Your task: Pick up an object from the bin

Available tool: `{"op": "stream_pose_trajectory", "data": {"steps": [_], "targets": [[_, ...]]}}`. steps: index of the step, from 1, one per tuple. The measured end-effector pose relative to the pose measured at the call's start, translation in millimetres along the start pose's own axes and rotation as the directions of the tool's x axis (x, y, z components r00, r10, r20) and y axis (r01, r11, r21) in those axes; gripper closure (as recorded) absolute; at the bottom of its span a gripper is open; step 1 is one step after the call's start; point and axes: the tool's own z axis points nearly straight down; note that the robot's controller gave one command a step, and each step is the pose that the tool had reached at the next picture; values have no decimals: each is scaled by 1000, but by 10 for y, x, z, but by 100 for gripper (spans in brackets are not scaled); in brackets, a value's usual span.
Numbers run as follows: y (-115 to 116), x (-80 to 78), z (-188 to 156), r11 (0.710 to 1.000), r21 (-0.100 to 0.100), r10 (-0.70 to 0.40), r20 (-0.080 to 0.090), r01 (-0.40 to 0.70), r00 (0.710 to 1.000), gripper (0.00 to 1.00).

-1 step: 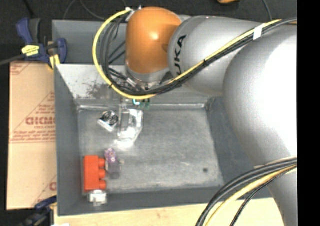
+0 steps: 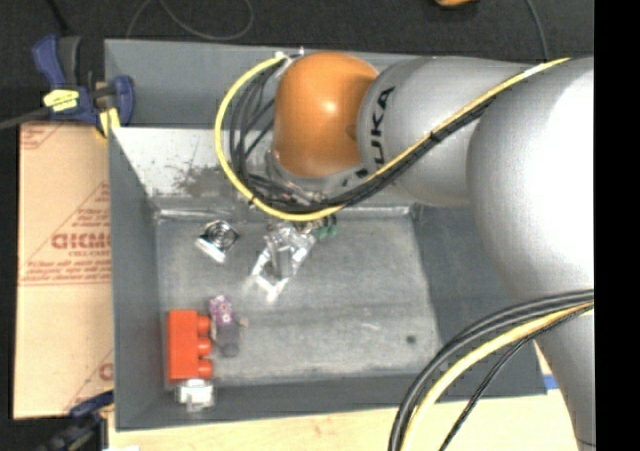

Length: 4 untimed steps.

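— Where does your gripper (image 2: 280, 257) sit?
— Low over the middle of the bin (image 2: 360, 289), just right of a shiny silver piece (image 2: 215, 238). Clenched or released, I cannot tell.
— Any writing?
— "UKA" on the arm (image 2: 450, 149) (the rest is hidden). An orange block (image 2: 186, 344) lies well apart.

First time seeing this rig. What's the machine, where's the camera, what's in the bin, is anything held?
One camera looks down into a grey metal bin from above, slightly to one side. The silver shape entering from the right is a robot arm; the orange dome is part of it. Its gripper hangs under the dome, low over the middle of the bin floor. Loose in the bin: a small shiny piece just left of the gripper, an orange block at lower left, and a small purple piece right beside the block. Whether the gripper holds anything, I cannot tell.
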Motion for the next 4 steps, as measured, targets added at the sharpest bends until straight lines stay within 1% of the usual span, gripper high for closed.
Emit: {"op": "stream_pose_trajectory", "data": {"steps": [1,2,3,4], "targets": [[-586,211,-94,958,1,-285,-8,285,958,0],[-827,114,-23,854,-6,-520,-3,520,854,0],[-772,125,-18,788,-4,-615,-1,615,788,0],[-776,129,-13,735,-5,-678,-2,678,735,0]]}}
